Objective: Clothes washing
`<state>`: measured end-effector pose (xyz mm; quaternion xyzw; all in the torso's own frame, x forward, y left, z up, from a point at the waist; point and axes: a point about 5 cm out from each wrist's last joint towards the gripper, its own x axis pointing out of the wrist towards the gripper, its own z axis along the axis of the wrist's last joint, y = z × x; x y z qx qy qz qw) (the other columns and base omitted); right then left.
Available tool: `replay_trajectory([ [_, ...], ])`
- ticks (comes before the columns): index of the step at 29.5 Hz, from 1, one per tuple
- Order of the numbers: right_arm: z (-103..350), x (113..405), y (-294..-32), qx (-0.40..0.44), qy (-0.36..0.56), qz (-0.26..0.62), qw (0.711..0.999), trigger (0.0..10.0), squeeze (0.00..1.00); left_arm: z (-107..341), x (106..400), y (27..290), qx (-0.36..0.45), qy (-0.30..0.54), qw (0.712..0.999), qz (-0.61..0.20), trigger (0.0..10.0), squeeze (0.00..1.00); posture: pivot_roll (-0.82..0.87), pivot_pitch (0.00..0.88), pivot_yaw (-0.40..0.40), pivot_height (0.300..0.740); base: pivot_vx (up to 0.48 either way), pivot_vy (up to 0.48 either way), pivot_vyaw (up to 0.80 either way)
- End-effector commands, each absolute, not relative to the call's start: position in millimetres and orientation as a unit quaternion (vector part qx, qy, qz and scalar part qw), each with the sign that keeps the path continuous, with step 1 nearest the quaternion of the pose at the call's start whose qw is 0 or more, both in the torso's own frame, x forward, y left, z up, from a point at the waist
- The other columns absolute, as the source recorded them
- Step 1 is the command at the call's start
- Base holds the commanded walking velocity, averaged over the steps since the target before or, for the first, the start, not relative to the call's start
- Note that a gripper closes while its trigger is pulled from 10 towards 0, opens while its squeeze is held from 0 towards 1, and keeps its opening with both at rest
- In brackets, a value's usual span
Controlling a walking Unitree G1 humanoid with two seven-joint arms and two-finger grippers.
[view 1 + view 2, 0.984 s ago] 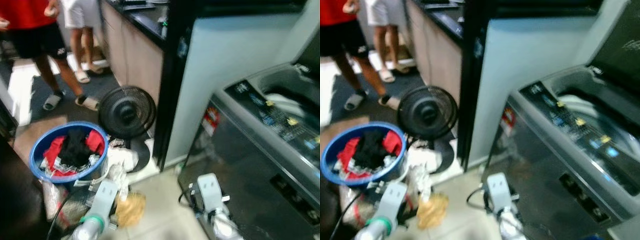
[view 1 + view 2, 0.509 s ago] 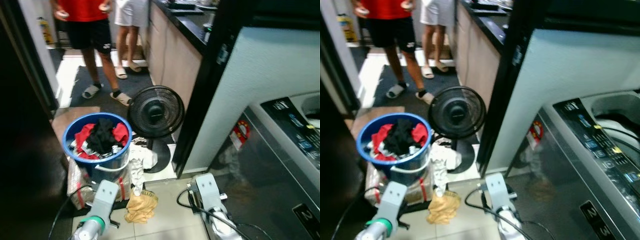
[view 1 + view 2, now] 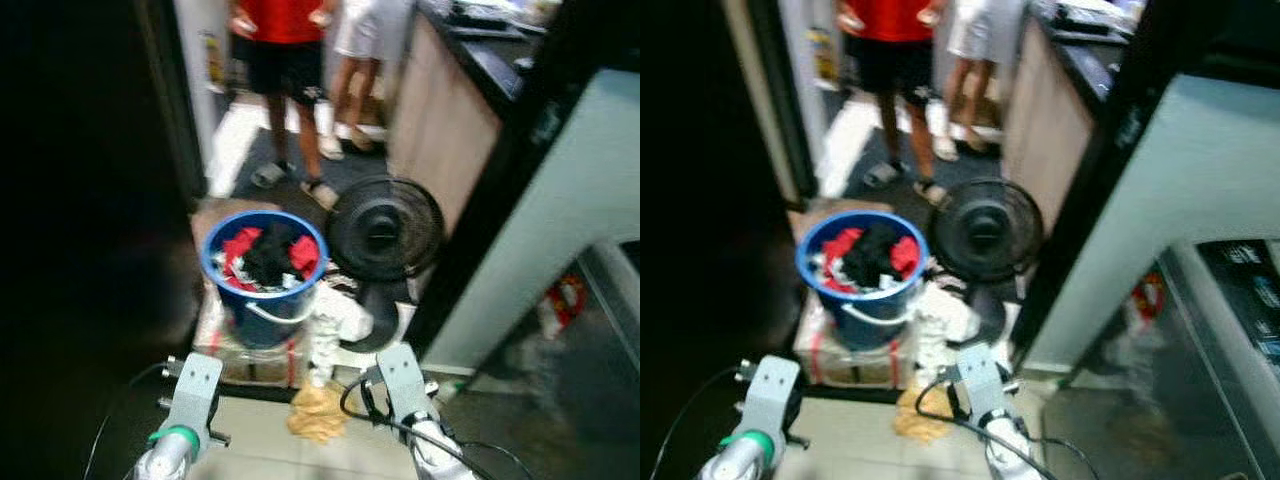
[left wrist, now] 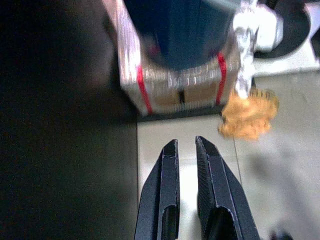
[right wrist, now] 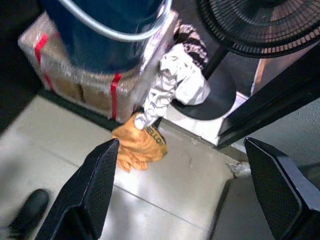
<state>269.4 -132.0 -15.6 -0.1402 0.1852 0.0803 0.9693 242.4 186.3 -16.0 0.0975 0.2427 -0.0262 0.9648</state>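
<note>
— How is the laundry seen?

— One blue bucket (image 3: 262, 285) is seen heaped with red, black and patterned clothes (image 3: 268, 254). It is set on a wrapped box (image 4: 176, 82) bound with two red bands, against the dark wall on the left. One white patterned cloth (image 5: 176, 81) is draped down the box's right corner, and one yellow cloth (image 3: 318, 414) is crumpled on the tiled floor (image 5: 165, 185) just below it.

— What else can be counted?

— One black fan (image 3: 386, 230) is stood just right of the bucket, beside a counter (image 3: 452, 118). Two people's legs (image 3: 290, 95) are seen beyond, on a dark mat.

— And the claws?

— The left gripper (image 4: 185, 165) is held low over the floor near the box, its fingers nearly together with nothing between them. The right gripper (image 5: 192, 190) is spread wide above the yellow cloth, empty.
</note>
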Motion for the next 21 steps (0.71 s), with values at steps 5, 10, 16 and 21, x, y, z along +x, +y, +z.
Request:
replay_trajectory([
  [5,-16.3,269.3,-134.0,-0.140,0.189,0.080,0.969,10.0,0.01,-15.6,244.5,183.6,0.095,0.243,0.965,-0.031,10.0,0.00,0.19,0.009,-0.050,0.740,0.000,0.000,0.80],
  [10,-16.0,269.5,-134.2,-0.140,0.188,0.080,0.969,10.0,0.04,-14.4,246.3,184.1,0.098,0.240,0.965,-0.027,10.0,0.00,0.18,0.009,-0.050,0.740,0.000,0.000,0.80],
  [16,-12.8,272.2,-132.8,-0.130,0.179,0.078,0.972,10.0,0.00,-13.3,247.1,184.3,0.104,0.232,0.967,-0.023,10.0,0.00,0.18,0.002,-0.052,0.740,0.000,0.000,0.53],
  [21,-10.4,274.3,-131.6,-0.122,0.173,0.077,0.974,10.0,0.00,-12.4,247.9,184.1,0.109,0.227,0.968,-0.022,10.0,0.00,0.18,0.002,-0.052,0.740,0.236,0.000,0.00],
])
